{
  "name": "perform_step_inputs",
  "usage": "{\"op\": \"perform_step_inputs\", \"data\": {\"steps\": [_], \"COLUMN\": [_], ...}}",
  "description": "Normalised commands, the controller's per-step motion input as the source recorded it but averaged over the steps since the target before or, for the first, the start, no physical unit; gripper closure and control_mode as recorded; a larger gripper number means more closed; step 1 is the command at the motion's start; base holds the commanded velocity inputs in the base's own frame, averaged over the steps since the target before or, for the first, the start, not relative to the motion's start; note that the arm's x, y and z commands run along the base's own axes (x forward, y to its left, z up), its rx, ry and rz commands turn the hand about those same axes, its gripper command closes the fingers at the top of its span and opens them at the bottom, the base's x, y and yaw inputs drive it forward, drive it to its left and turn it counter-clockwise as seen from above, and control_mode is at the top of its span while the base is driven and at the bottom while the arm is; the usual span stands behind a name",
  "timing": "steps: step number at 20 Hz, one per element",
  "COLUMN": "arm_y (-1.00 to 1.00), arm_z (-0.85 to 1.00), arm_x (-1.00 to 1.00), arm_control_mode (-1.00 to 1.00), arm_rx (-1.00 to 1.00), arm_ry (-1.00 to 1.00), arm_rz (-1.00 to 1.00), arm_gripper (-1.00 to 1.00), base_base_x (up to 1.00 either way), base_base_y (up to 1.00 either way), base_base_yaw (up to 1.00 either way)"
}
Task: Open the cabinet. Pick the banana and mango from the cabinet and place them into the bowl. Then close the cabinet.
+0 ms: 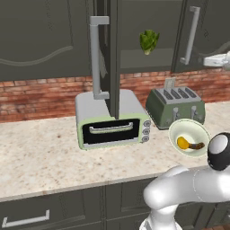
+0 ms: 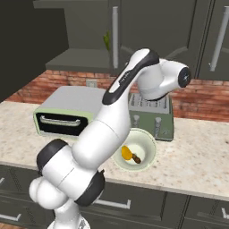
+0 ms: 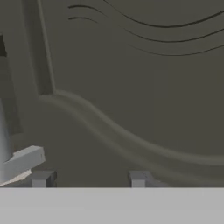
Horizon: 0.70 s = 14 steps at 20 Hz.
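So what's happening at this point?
The banana and mango already lie in the bowl beside the toaster. The cabinet's left door hangs open, lettuce inside. The gripper, jaws apart, faces the right door's panel near its handle, seemingly about closing up.

One bowl [image 1: 189, 136], one mango [image 1: 182, 143], one banana [image 1: 196, 145], one lettuce head [image 1: 148, 41], one toaster [image 1: 175, 107], one toaster oven [image 1: 112, 120].

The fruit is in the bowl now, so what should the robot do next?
Probably push the right cabinet door shut. The banana and mango lie in the bowl, both doors stand open, and the gripper faces a door panel, its handle beside it.
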Motion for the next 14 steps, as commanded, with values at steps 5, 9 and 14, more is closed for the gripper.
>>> {"op": "perform_step_inputs", "data": {"steps": [5,9,14], "arm_y": [0.03,0.00,0.00], "arm_z": [0.00,0.00,0.00], "arm_x": [0.55,0.53,0.27], "arm_control_mode": [-1.00,-1.00,-1.00], "arm_rx": [-0.06,-0.04,-0.03], "arm_ry": [0.14,0.12,0.09], "arm_rz": [-0.20,-0.20,-0.15], "arm_gripper": [-1.00,-1.00,-1.00], "base_base_x": [0.00,0.00,0.00], "base_base_y": [0.00,0.00,0.00], "base_base_yaw": [0.00,0.00,0.00]}}
